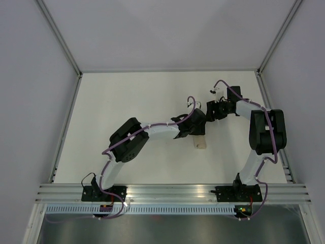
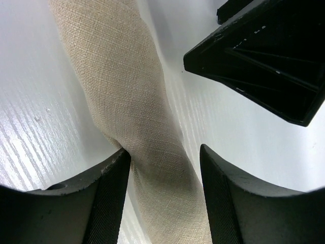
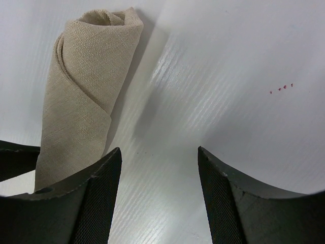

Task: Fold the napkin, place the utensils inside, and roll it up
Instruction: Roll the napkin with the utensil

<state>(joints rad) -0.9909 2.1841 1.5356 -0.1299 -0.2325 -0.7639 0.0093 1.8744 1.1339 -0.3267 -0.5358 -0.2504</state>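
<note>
Straddling the rolled napkin (image 2: 137, 122) on the counter (image 3: 233, 76), our left claw (image 2: 163, 152) is released, the roll's long axis running eleven-to-five between its jaws, while our right claw (image 3: 160, 152), spread and empty, sees it at ten o'clock, so left is nearer.

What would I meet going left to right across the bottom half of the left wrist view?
Claw finger → rolled napkin, lying between the two fingers → other claw finger.
</note>
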